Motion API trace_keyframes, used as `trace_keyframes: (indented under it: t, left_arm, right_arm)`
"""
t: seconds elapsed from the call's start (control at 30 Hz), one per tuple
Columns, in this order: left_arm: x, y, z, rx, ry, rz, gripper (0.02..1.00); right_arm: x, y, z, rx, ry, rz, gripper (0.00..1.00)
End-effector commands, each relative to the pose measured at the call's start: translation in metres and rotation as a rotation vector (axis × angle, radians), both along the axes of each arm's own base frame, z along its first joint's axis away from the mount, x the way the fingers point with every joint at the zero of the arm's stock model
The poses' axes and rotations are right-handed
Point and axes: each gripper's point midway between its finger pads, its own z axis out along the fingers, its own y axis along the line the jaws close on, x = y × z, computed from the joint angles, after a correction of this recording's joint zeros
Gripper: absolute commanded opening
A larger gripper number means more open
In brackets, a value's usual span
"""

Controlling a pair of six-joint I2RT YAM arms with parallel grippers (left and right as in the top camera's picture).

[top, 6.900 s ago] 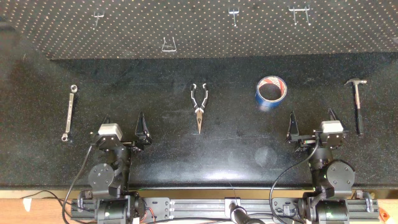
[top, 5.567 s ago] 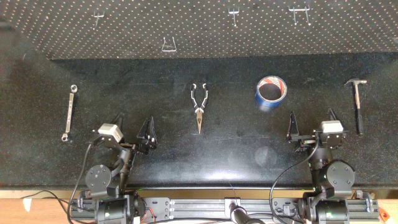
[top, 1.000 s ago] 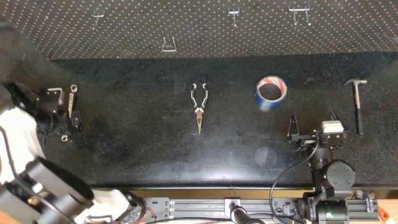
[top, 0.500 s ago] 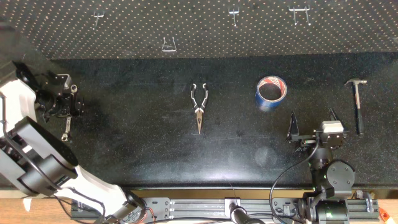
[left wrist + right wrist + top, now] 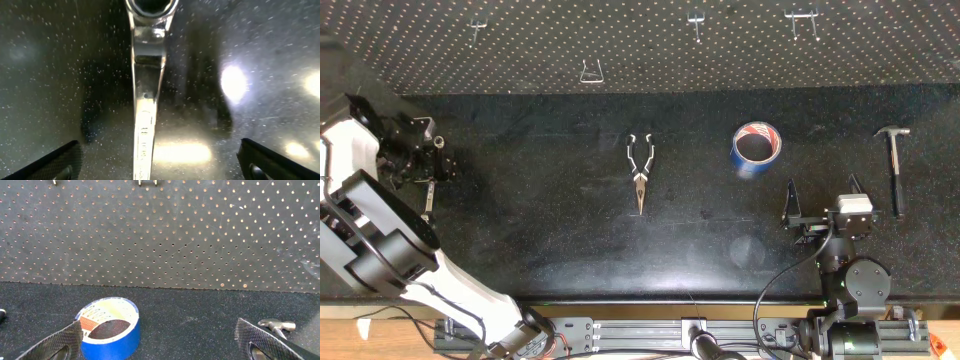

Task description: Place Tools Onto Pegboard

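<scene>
Steel wrench (image 5: 145,100) lies flat at the left of the table (image 5: 570,230), between the wide-spread fingers of the left gripper (image 5: 157,150).
Seconds earlier that gripper sat near its base; it has since swung out over the wrench. The right gripper (image 5: 157,327) rests wide open, unmoved, facing the tape (image 5: 107,327) and pegboard (image 5: 160,235). The pliers (image 5: 640,170) and hammer (image 5: 894,170) lie where they were.
</scene>
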Motion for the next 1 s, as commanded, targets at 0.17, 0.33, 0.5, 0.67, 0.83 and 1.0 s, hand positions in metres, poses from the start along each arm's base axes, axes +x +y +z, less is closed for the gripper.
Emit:
trace_keyframes:
  t: [0.17,0.33,0.5,0.67,0.83,1.0]
  left_arm:
    - [-0.003,0.011,-0.005,0.053,0.044,-0.036,0.996]
    - [-0.003,0.013,-0.006,0.065,0.047,-0.046,0.996]
    - [-0.004,0.013,-0.013,0.066,0.069,-0.078,0.998]
    - [0.002,0.007,-0.014,0.070,0.065,-0.100,0.996]
    - [0.002,0.005,-0.018,0.062,0.074,-0.102,0.996]
    - [0.003,0.004,-0.018,0.051,0.065,-0.090,0.915]
  right_arm:
    - [0.000,0.000,0.000,-0.011,-0.004,-0.003,0.996]
    - [0.000,0.000,0.000,-0.011,-0.004,-0.003,0.996]
    - [0.000,0.000,0.000,-0.011,-0.004,-0.003,0.996]
    - [0.000,0.000,0.000,-0.011,-0.004,-0.003,0.996]
    - [0.000,0.000,0.000,-0.011,-0.004,-0.003,0.996]
    - [0.000,0.000,0.000,-0.011,-0.004,-0.003,0.996]
